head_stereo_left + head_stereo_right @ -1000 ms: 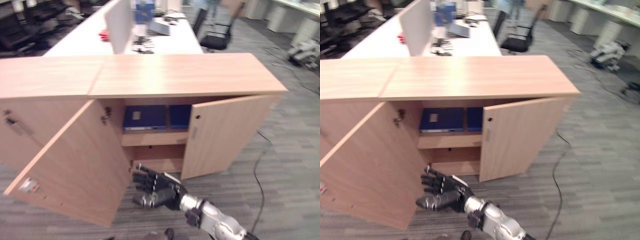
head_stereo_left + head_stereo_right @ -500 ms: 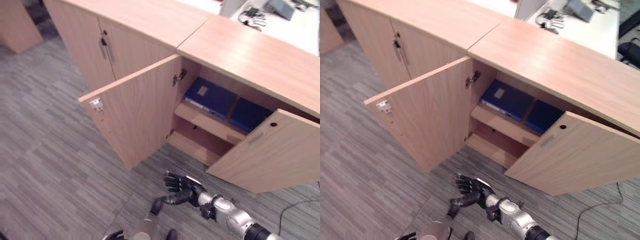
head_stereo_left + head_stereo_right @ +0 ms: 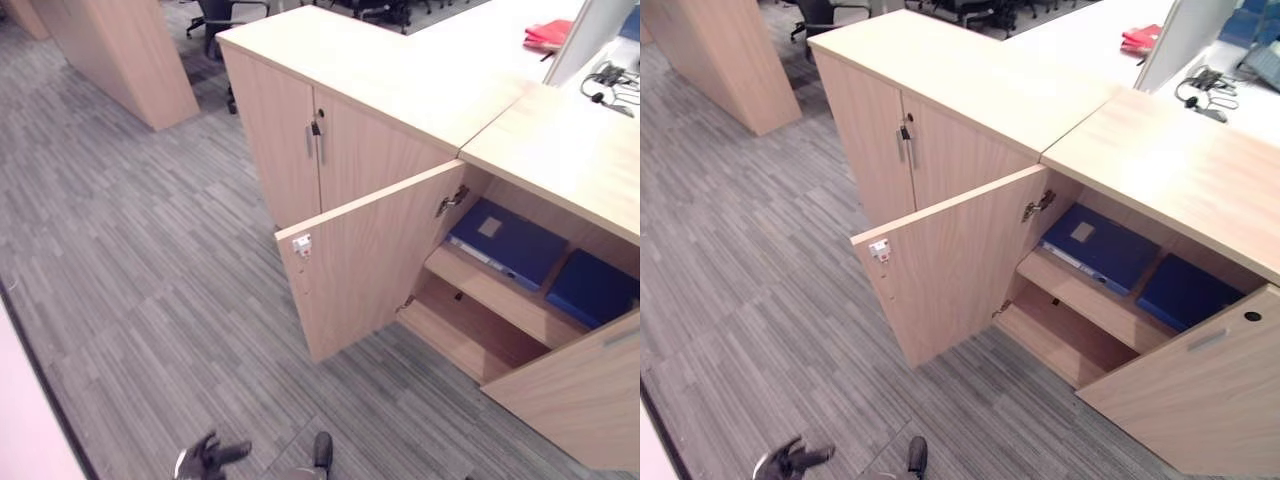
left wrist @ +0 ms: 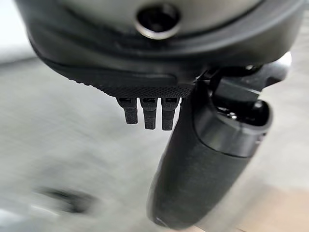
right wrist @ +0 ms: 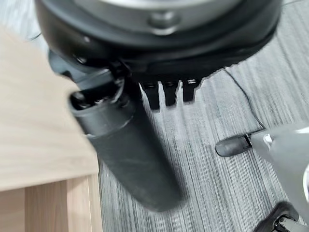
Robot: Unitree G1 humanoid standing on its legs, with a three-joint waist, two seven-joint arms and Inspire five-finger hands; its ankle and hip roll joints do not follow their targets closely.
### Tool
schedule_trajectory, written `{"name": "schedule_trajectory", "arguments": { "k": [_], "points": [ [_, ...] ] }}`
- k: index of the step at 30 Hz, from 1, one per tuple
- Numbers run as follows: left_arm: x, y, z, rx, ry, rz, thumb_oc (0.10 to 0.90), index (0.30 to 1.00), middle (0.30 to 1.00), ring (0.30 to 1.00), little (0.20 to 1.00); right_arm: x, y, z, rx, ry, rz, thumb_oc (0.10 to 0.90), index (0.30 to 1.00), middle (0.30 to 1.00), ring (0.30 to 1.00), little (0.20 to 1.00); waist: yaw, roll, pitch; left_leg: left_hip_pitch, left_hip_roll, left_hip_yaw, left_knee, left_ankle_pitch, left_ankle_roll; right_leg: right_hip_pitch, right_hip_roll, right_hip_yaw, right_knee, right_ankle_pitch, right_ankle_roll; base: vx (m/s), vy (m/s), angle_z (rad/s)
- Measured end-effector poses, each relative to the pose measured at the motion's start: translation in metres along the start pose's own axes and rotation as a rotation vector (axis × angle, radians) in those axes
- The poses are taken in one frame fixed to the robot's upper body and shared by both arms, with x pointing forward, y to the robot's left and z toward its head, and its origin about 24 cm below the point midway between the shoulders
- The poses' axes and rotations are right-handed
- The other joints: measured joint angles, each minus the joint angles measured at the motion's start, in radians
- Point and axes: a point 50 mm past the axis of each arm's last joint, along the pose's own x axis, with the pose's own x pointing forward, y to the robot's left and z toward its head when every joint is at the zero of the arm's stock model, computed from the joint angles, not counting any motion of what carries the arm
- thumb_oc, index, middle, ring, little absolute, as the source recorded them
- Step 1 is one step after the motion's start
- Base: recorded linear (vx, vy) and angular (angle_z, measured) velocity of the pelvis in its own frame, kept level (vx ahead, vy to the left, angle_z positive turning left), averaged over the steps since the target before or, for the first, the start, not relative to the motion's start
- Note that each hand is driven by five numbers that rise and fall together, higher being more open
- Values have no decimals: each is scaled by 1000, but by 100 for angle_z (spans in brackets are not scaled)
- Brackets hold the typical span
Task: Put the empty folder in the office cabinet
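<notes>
Now both doors of office cabinet [image 3: 970, 90] open; two blue folders [image 3: 1098, 247] flat on upper shelf, long axes running inward. Left hand [image 3: 205, 460] low over carpet, well apart from shelf, empty, fingers relaxed. Right hand [image 5: 125, 145] likewise empty, nearer cabinet.
</notes>
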Motion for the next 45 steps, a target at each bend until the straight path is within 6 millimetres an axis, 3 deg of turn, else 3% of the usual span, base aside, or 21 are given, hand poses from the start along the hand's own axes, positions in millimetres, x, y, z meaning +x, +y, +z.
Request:
{"name": "schedule_trajectory", "arguments": {
  "k": [1, 4, 6, 9, 13, 15, 22, 29, 36, 41, 44, 45],
  "points": [
    [6, -4, 23, -2, -66, -5, 800, 900, 900, 900, 900, 0, 2, 0, -7, -1, 7, 800, 900, 900, 900, 900, -7, 2, -4, 10, 1, 13, 0, -2, 0, 6, -1, 13, -12, 6, 4, 49, 110, -28],
    [9, 9, 48, 18, -133, 48, 800, 900, 900, 900, 900, -1, 10, 6, -30, -29, 42, 800, 900, 900, 900, 900, -32, 18, -24, 26, 12, 40, -1, -8, -2, 15, 5, 42, -25, 16, 1, 32, 85, -30],
    [7, 8, 66, 37, -213, 32, 800, 900, 900, 900, 900, -1, 7, 5, -34, -27, 41, 800, 900, 900, 900, 900, -43, 31, -43, 30, 19, 46, -2, -10, -5, 19, 10, 46, -32, 20, -4, 23, 78, -15],
    [-3, 0, 91, 205, -323, -39, 800, 900, 900, 900, 900, -1, 5, 2, -65, -21, 53, 800, 900, 900, 900, 900, -44, 35, -46, 32, 32, 64, -1, -10, -7, 7, 16, 70, -24, 20, -7, 24, 40, -17],
    [-1, -16, 117, 336, -395, -56, 800, 900, 900, 900, 900, -1, 4, -2, -73, -2, 63, 800, 900, 900, 900, 900, -59, 32, -47, 44, 41, 92, -2, -12, -11, 3, 16, 101, -21, 21, -8, 10, 23, -24],
    [2, -23, 132, 498, -423, -62, 800, 900, 900, 900, 900, -1, 1, -5, -78, 12, 67, 800, 900, 900, 900, 900, -75, 25, -50, 48, 46, 105, -2, -15, -15, 0, 18, 118, -24, 24, -10, -9, 10, -21],
    [10, -46, 193, 668, -476, -31, 800, 900, 900, 900, 900, -1, -7, -12, -106, 33, 57, 800, 900, 900, 900, 900, -133, 7, -59, 49, 58, 130, -2, -12, -15, -11, 23, 140, -23, 31, -14, -30, 2, -11],
    [4, -67, 188, 688, -504, -98, 800, 900, 900, 900, 900, -2, -12, -20, -113, 49, 58, 800, 900, 900, 900, 900, -110, -4, -55, 47, 58, 130, -1, -10, -14, -17, 22, 141, -14, 30, -11, -16, -6, 3],
    [-14, -110, 159, 728, -563, -283, 800, 900, 900, 900, 900, -4, -2, -25, -95, 50, 88, 800, 900, 900, 900, 900, -81, -17, -54, 37, 53, 132, -2, -12, -26, -53, 6, 152, 39, 14, 2, -26, -16, -1],
    [-43, -164, 118, 642, -560, -573, 800, 900, 900, 900, 900, -6, 7, -33, -80, 75, 88, 800, 900, 900, 900, 900, -70, -15, -54, 9, 39, 123, -2, -13, -26, -80, -4, 158, 50, 15, 4, -12, -16, 7],
    [-65, -202, 90, 644, -520, -755, 800, 900, 900, 900, 900, -7, 23, -33, -82, 82, 109, 800, 900, 900, 900, 900, -70, -11, -53, 2, 30, 124, -2, -13, -25, -91, -9, 176, 59, 17, 8, -99, -53, 4],
    [-83, -234, 76, 582, -459, -879, 800, 900, 900, 900, 900, -9, 41, -33, -86, 82, 140, 800, 900, 900, 900, 900, -74, -1, -52, -27, 27, 122, -1, -14, -26, -131, -10, 178, 84, 17, 8, -94, -41, 14]
  ]
}}
